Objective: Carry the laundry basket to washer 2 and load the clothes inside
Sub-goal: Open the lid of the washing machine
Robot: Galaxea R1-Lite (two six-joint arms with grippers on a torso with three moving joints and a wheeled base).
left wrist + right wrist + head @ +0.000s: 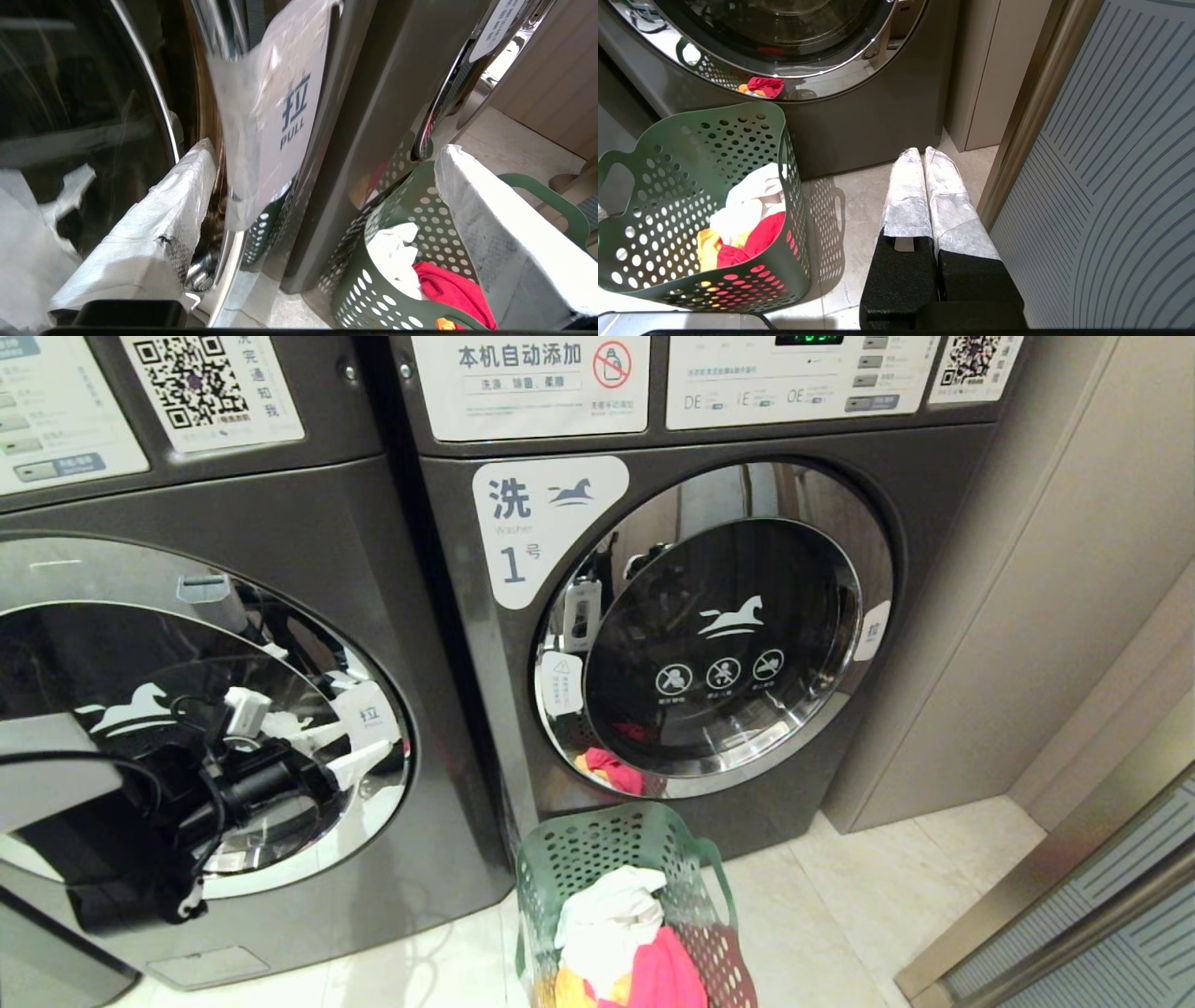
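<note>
Washer 2 (pixel 187 709) is the left machine, its round door closed and its number out of view. My left gripper (pixel 345 751) (pixel 327 154) is open at the door's right rim. One white-wrapped finger (pixel 154 224) lies against the chrome rim beside the PULL tab (pixel 280 107); the other finger (pixel 490 224) hangs over the basket. The green laundry basket (pixel 616 849) (pixel 691 154) stands on the floor in front of washer 1. It holds the clothes: white (pixel 607 905), pinkish-red (pixel 667 975) and yellow (pixel 707 247). My right gripper (pixel 923 151) is shut and empty, low beside the basket.
The washer labelled 1 (pixel 709 644) stands to the right, door closed, directly behind the basket. A beige wall panel (pixel 1027 569) flanks it. A striped door panel with a metal frame (pixel 1111 163) runs close along my right gripper. Pale floor tiles (pixel 840 915) lie before the machines.
</note>
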